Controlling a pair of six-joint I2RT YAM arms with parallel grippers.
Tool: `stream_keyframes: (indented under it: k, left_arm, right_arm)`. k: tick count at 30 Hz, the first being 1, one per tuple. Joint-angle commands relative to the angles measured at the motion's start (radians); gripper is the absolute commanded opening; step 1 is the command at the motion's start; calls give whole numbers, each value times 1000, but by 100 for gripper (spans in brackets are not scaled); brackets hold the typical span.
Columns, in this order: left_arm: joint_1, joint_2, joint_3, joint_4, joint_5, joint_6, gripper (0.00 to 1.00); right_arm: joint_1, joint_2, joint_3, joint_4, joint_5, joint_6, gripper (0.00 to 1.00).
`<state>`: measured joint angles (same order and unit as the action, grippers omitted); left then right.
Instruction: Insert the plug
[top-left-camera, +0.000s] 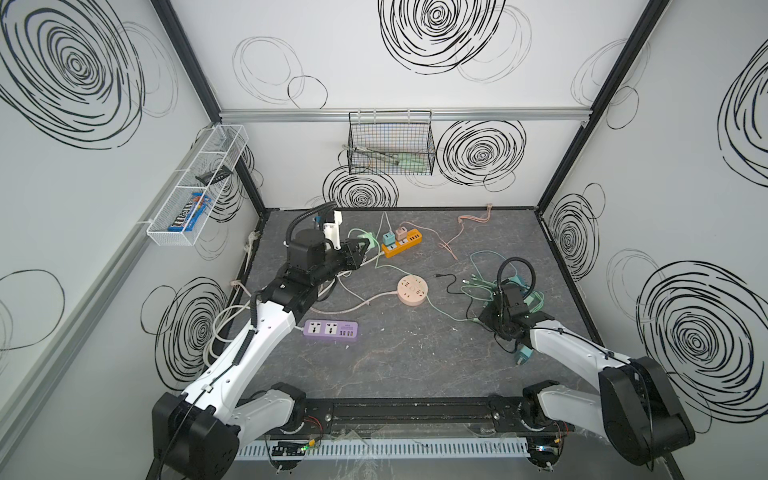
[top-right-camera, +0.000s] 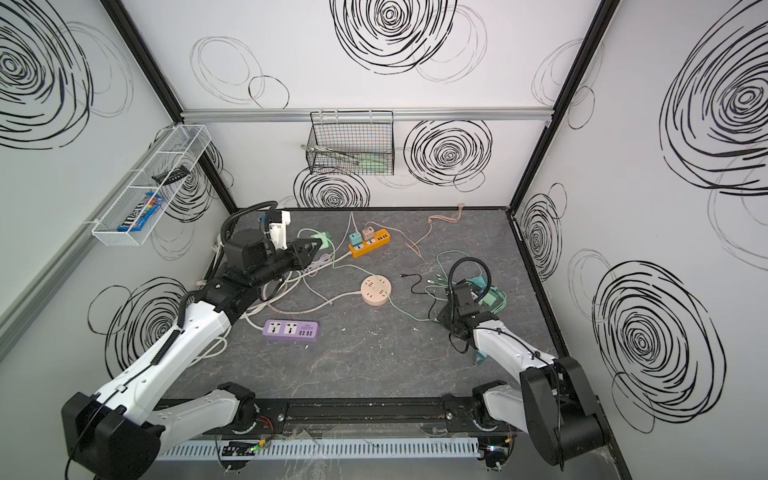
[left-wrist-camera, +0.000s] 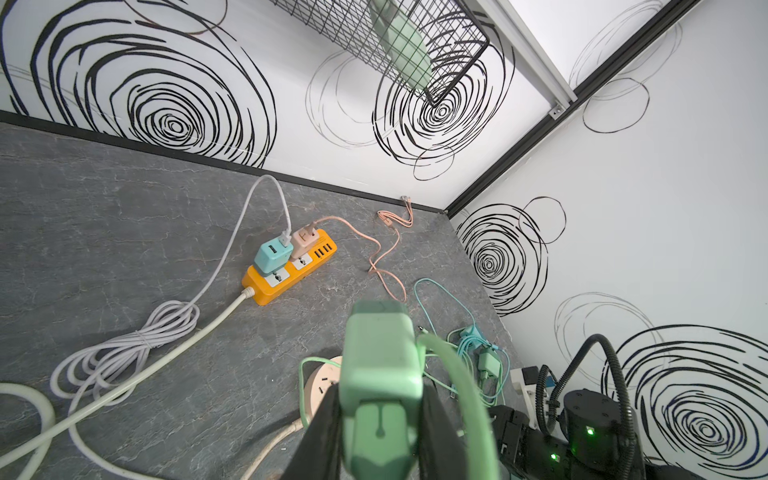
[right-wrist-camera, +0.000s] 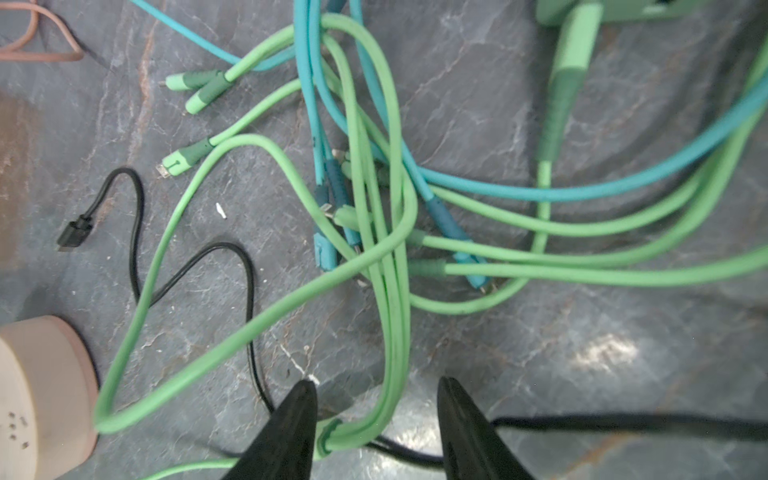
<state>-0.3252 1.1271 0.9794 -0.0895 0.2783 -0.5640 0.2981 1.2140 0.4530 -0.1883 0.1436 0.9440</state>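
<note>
My left gripper (left-wrist-camera: 380, 401) is shut on a mint-green plug (left-wrist-camera: 378, 353) whose green cable (left-wrist-camera: 453, 374) curls off beside it. In both top views this plug (top-left-camera: 368, 240) hangs above the table at the back left, a short way left of the orange power strip (top-left-camera: 402, 243). A teal adapter (left-wrist-camera: 270, 255) and a pink adapter (left-wrist-camera: 303, 241) sit in that orange strip (left-wrist-camera: 291, 274). My right gripper (right-wrist-camera: 377, 382) stands open low over a tangle of green and teal cables (right-wrist-camera: 374, 199), with a looped green cable bundle (right-wrist-camera: 392, 353) between its fingers, close to one finger (right-wrist-camera: 291, 424).
A round pink power strip (top-left-camera: 412, 291) lies mid-table and a purple strip (top-left-camera: 331, 330) nearer the front left. White cords (left-wrist-camera: 137, 345) coil by the left arm. A thin black cable (right-wrist-camera: 137, 232), a pink cable (top-left-camera: 469, 224) and a green adapter (right-wrist-camera: 602, 12) lie around. A wire basket (top-left-camera: 390, 145) hangs on the back wall.
</note>
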Motion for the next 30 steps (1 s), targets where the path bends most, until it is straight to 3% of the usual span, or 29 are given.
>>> stream_keyframes:
  k: [1, 5, 7, 10, 14, 18, 24, 26, 28, 30]
  left_arm:
    - [9, 3, -4, 35, -2, 11, 0]
    - [2, 5, 6, 12, -21, 24, 0]
    - [-7, 4, 13, -3, -41, 38, 0]
    - [-18, 8, 15, -12, -57, 47, 0]
    - [-23, 17, 21, -9, -59, 51, 0]
    - [-27, 20, 24, -3, -61, 52, 0]
    - [-38, 33, 34, -5, -53, 50, 0]
    - [-42, 36, 38, -11, -51, 54, 0]
    - [-46, 40, 41, -16, -51, 55, 0]
    - [-49, 44, 42, -18, -51, 56, 0]
  right_arm:
    - [8, 51, -10, 53, 30, -16, 47]
    - [9, 77, -3, 43, 26, -29, 36]
    - [14, 34, -25, 66, 21, -44, 25]
    - [15, -58, -47, 53, 47, -56, 10]
    - [22, -260, -47, -35, 128, -84, 1]
    - [26, -439, 17, -80, 228, -226, 0]
    - [24, -486, 202, -47, 369, -416, 0]
    - [24, -477, 250, -13, 367, -462, 0]
    - [22, -446, 280, 24, 261, -538, 0]
    - [23, -366, 348, -74, 204, -513, 0]
